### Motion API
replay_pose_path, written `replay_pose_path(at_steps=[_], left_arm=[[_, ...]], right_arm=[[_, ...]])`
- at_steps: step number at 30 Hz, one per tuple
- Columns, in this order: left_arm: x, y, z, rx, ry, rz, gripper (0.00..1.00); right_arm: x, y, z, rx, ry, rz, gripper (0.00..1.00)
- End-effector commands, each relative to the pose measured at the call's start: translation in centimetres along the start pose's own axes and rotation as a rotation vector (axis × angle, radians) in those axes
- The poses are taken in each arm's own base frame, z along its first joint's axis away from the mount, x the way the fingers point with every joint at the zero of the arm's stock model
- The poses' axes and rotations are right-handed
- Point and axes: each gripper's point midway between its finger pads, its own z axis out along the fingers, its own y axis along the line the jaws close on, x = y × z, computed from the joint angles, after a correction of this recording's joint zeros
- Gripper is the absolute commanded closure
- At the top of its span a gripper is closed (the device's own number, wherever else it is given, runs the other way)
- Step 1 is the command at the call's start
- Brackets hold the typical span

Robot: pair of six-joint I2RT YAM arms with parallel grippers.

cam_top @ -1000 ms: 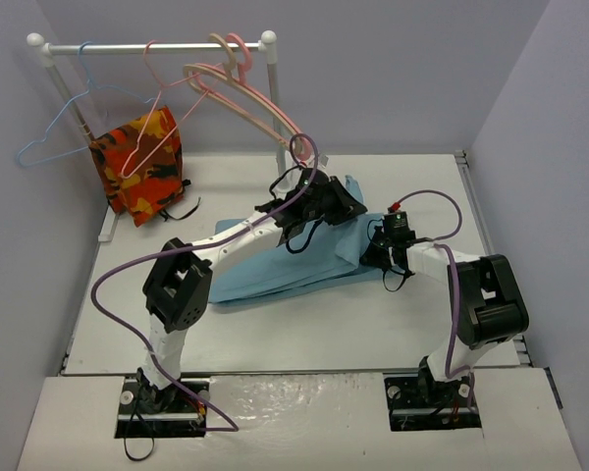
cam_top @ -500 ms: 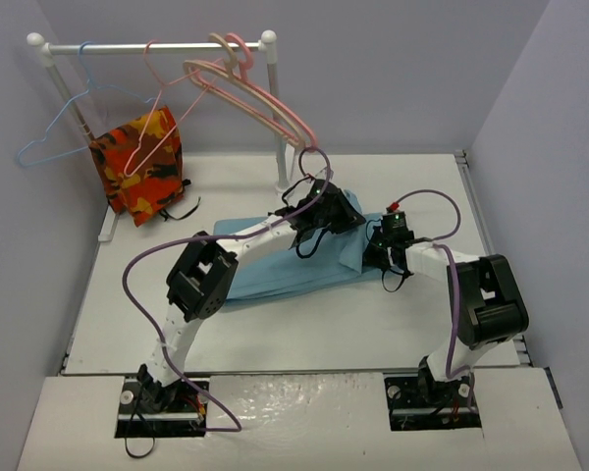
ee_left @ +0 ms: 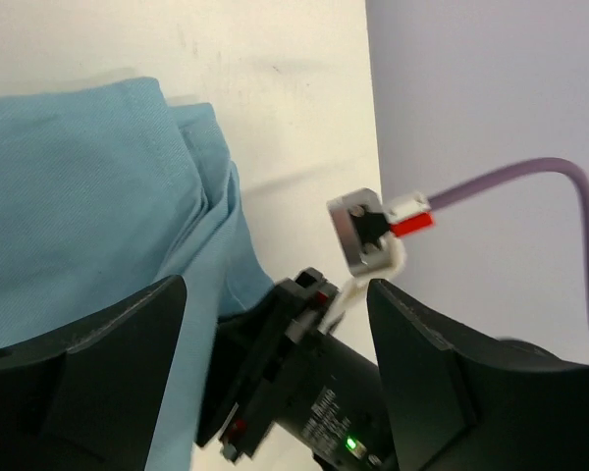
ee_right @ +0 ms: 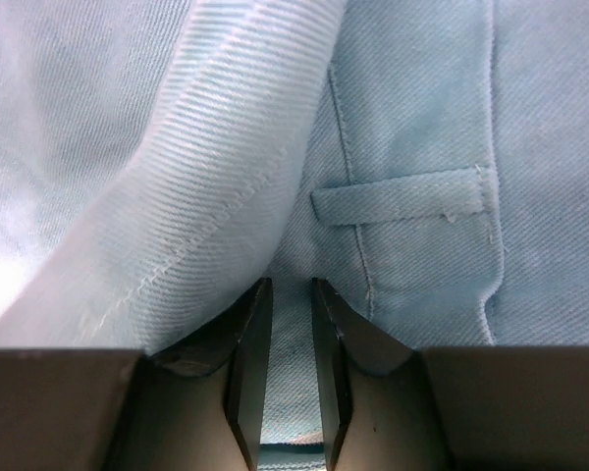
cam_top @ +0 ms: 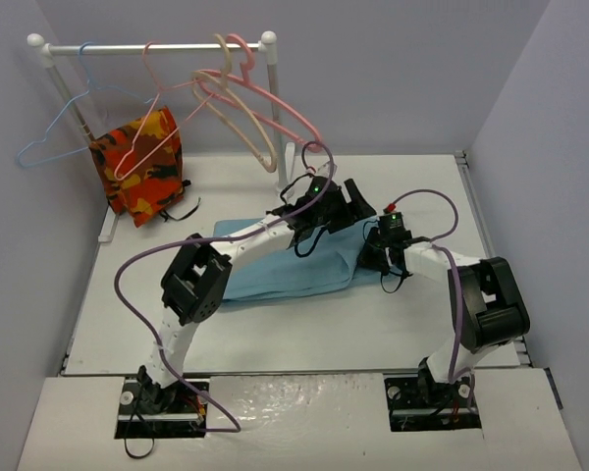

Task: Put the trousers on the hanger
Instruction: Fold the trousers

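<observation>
Left arm [cam_top: 253, 243] edged rearward, jaws released; right jaws slightly open over trousers [cam_top: 290, 277].

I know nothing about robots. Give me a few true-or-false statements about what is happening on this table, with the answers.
1. The light blue-teal fabric trousers lie on the white table. True.
2. The thin salmon-pink wire hanger lies on the table. False: it hangs on the white rail.
3. The right gripper has its jaws slightly open over trouser fabric. True.
4. The left gripper holds a hanger. False: its jaws stand wide open with nothing gripped.
</observation>
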Motion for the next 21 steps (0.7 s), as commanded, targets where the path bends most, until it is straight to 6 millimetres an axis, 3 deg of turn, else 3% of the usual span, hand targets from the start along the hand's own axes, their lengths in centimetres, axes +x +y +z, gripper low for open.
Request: replay_pose_path(at_steps=[1, 2, 9, 12, 15, 21], left_arm=[[-4.7, -7.4, -8.0, 0.113, -0.128, 0.209, 0.26], [-4.4, -6.3, -8.1, 0.075, -0.116, 0.212, 0.25], [-4.3, 2.3, -14.4, -0.213, -0.109, 0.382, 0.27], [-2.8, 7.2, -15.8, -0.312, -0.069, 0.37, 0.29], [-2.0, 10.2, -17.7, -0.383, -0.069, 0.371, 0.3], [-1.1, 13.4, -20.5, -0.483, -0.057, 0.445, 0.31]], right_arm=[[2.9, -3.8, -1.9, 0.186, 0.118, -0.055, 0.76], [2.9, -3.9, -2.0, 0.191, 0.122, -0.059, 0.75], [-1.3, -3.2, -4.7, 0.243, 0.021, -0.112, 0.66], [-3.3, -2.8, -6.1, 0.261, -0.02, -0.128, 0.64], [-5.2, -1.8, -7.9, 0.251, -0.07, -0.158, 0.61], [-8.2, 2.4, -11.4, 0.164, -0.149, -0.225, 0.49]])
